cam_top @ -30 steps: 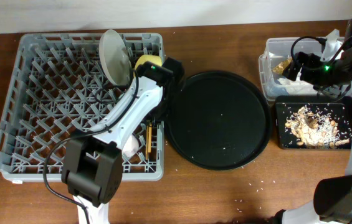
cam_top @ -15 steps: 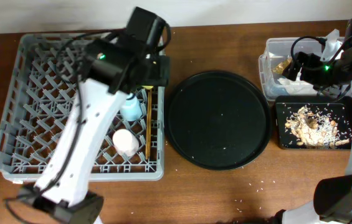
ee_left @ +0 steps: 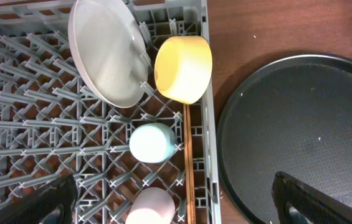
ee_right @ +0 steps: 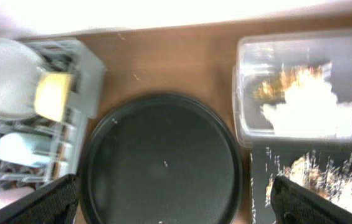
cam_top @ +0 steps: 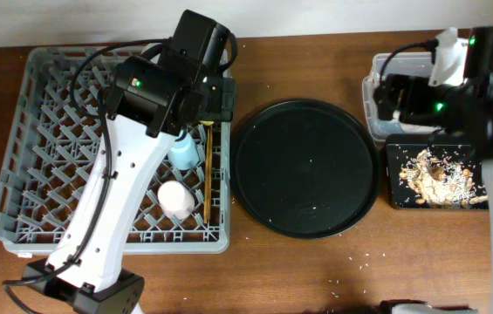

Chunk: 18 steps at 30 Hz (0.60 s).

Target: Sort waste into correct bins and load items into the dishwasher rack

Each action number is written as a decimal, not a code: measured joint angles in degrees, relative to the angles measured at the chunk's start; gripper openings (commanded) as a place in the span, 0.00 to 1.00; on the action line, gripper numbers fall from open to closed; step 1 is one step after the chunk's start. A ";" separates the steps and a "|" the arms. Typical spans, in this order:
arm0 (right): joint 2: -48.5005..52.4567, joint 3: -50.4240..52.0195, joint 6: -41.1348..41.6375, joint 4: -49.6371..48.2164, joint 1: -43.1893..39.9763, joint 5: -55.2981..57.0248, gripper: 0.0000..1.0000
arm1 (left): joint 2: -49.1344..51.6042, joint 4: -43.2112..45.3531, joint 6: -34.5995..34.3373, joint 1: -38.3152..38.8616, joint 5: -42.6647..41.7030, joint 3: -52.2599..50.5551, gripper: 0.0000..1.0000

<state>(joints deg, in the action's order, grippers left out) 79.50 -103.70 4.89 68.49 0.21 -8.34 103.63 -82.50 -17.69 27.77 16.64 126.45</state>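
In the left wrist view the grey dishwasher rack [ee_left: 32, 124] holds the pale plate [ee_left: 104, 53] on edge, the yellow bowl [ee_left: 184, 67] beside it, the light blue cup [ee_left: 152, 142], the pink cup [ee_left: 154, 206] and the chopsticks [ee_left: 189, 162] along its right wall. My left gripper [ee_left: 174, 202] hangs high above them, open and empty. My right gripper [ee_right: 176, 202] is open and empty too, high over the round tray. The clear tub [ee_right: 244, 93] holds white napkins [ee_right: 313, 109] and a gold wrapper [ee_right: 281, 84]. Food scraps [cam_top: 438, 174] lie in the shallow black tray [cam_top: 396, 196].
A large round black tray [cam_top: 305, 167] with a few crumbs sits between the rack [cam_top: 45, 131] and the bins. In the overhead view my raised left arm [cam_top: 154, 92] covers the rack's back right corner. Crumbs dot the brown table [cam_top: 359, 262] in front.
My left gripper has opened and the arm has lifted from the rack's right side to high above it. My right arm has risen over the clear tub.
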 measured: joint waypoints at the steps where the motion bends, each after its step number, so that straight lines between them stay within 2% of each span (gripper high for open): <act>1: -3.39 0.11 -1.92 -1.77 3.93 2.99 0.98 | 0.00 -0.02 0.00 0.00 0.02 0.00 0.99; 3: -10.80 4.83 -4.90 -9.22 9.75 6.84 0.99 | 0.00 0.00 0.00 0.00 0.15 0.00 0.99; 5: -18.18 14.80 -6.32 -20.59 10.58 8.83 0.98 | 0.00 0.07 0.02 0.00 0.20 -0.02 0.99; 8: -31.01 39.85 -7.10 -40.44 10.67 9.49 0.98 | 0.00 -0.11 0.17 0.00 0.37 0.00 0.99; 10: -41.83 58.03 -7.06 -49.07 10.64 8.94 0.99 | 0.00 -0.11 0.17 0.00 0.33 -0.02 0.99; 14: -58.38 79.34 -4.35 -58.88 8.66 8.26 0.98 | 0.00 -0.20 0.17 0.00 0.33 -0.02 0.99; 18: -71.04 93.04 -3.15 -65.85 6.16 6.84 0.98 | 0.00 -0.22 0.17 0.00 0.33 -0.02 0.99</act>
<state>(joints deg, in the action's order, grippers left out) 8.47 -10.66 1.74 2.63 6.37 -1.50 103.63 -82.72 -17.52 27.77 16.97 126.43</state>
